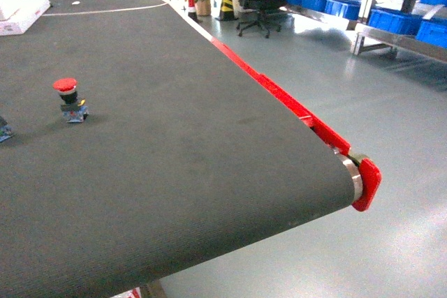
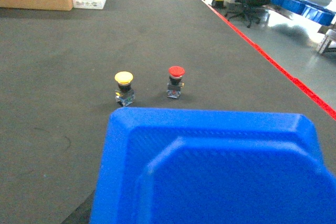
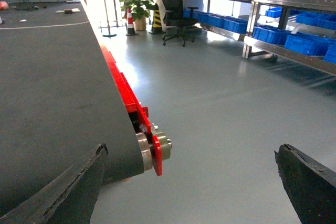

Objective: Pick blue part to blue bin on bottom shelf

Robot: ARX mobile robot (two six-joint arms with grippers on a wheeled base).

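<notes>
Nearest the left wrist camera: blue plastic part, filling the lower frame, apparently carried; left jaws hidden, cannot tell their state. Beyond it on the conveyor belt, yellow push-button and red push-button, apart. No other blue part visible. Right gripper fingers wide apart, empty. Blue part likely light, stiff, smooth; grip by sides.

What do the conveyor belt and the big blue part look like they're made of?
The conveyor belt looks like dark rubber or rubberized fabric, matte with a fine woven texture. The blue part seems moulded plastic, glossy, with rounded edges and soft highlights.
</notes>
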